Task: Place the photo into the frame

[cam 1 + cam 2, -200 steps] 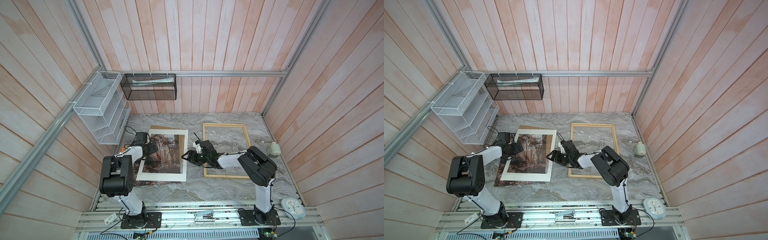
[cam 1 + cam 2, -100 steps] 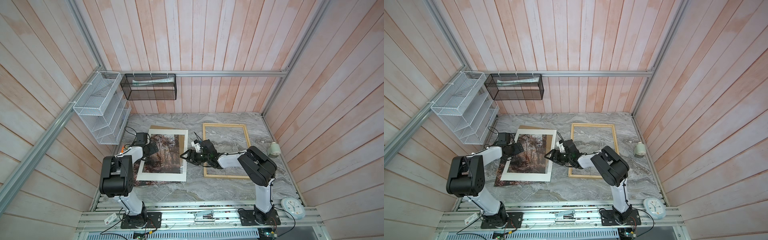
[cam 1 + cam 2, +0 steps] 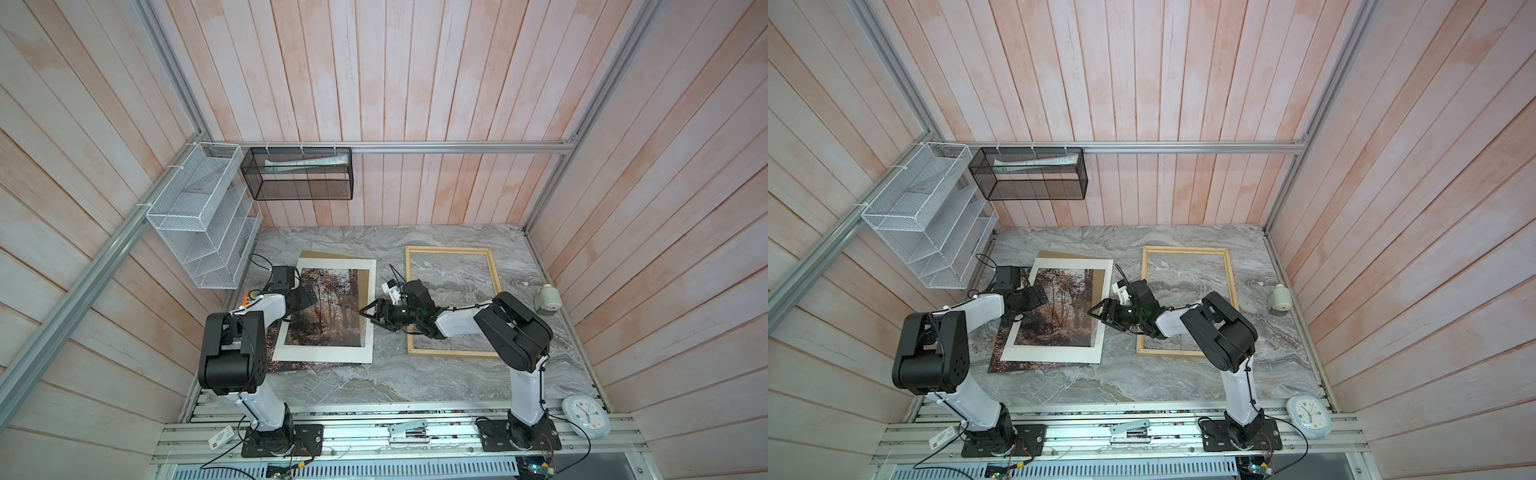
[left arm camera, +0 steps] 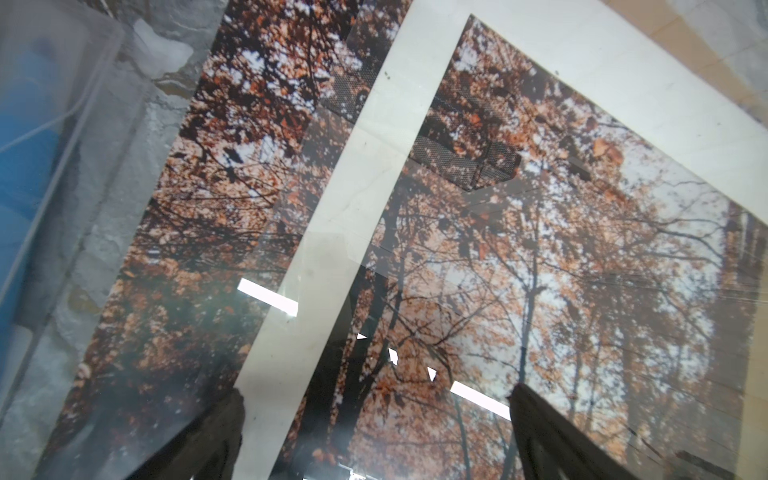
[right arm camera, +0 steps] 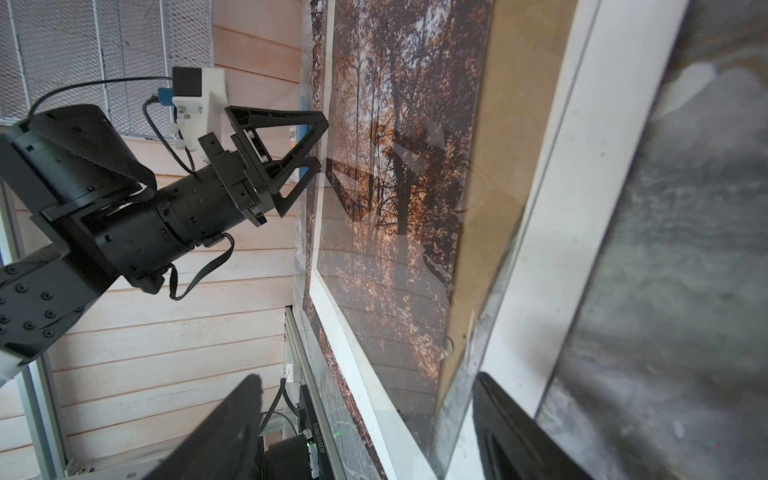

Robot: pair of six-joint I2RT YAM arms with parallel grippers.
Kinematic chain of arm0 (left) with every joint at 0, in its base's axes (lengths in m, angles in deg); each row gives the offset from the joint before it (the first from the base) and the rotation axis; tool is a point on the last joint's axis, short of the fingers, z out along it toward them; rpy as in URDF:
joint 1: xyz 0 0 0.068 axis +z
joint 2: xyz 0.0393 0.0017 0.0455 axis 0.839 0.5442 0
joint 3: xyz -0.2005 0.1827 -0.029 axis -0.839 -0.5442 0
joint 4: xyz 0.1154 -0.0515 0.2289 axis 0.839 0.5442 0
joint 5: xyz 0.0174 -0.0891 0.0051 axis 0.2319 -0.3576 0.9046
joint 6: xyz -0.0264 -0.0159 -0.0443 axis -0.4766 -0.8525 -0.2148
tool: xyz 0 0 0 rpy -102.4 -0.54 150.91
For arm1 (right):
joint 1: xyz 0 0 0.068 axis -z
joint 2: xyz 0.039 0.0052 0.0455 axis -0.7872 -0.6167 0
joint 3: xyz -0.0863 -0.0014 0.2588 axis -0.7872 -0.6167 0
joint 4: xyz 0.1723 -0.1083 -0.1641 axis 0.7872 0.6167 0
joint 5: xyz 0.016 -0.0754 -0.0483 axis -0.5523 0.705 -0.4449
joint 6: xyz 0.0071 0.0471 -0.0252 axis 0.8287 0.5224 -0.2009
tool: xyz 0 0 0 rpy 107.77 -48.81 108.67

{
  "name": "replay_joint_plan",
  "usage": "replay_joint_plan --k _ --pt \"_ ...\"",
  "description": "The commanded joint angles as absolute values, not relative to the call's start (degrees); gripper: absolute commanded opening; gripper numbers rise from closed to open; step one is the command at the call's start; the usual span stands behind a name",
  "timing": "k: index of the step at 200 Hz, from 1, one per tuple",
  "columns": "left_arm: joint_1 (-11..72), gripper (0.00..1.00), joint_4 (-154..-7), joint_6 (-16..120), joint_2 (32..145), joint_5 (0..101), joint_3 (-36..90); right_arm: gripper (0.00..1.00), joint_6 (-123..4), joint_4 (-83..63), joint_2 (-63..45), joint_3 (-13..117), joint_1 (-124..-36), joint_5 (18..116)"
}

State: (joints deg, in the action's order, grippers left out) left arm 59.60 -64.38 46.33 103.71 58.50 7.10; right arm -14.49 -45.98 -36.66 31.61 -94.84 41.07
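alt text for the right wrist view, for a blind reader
The left end effector, jaws open, reaches the far side of a stack: the photo of an autumn forest under a white mat, brown backing board showing beside it. The right end effector's dark fingers stand apart in the foreground by the marble table.

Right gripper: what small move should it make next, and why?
Probably close gently. The right gripper is open, with the edge of a clear sheet seemingly between its fingers; that sheet and the white mat cover the photo, outside the frame.
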Motion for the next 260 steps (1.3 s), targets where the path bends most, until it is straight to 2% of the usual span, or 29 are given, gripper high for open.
replay_joint_plan --k 1,93,194,260 --pt "59.4 1.0 -64.4 45.8 102.6 55.6 4.8 0.8 -12.9 -50.1 -38.5 30.9 -94.8 40.0" --pt "59.3 1.0 -64.5 45.5 102.6 55.1 4.0 0.8 -11.3 -51.7 -40.1 28.7 -94.8 41.4" --pt "59.4 1.0 -58.8 48.0 101.1 68.0 9.3 0.8 -12.2 -50.9 -41.1 29.0 -94.8 41.9" --pt "60.3 1.0 -58.5 48.7 103.7 68.7 10.3 0.8 -12.3 -50.8 -41.1 29.1 -94.8 41.9"
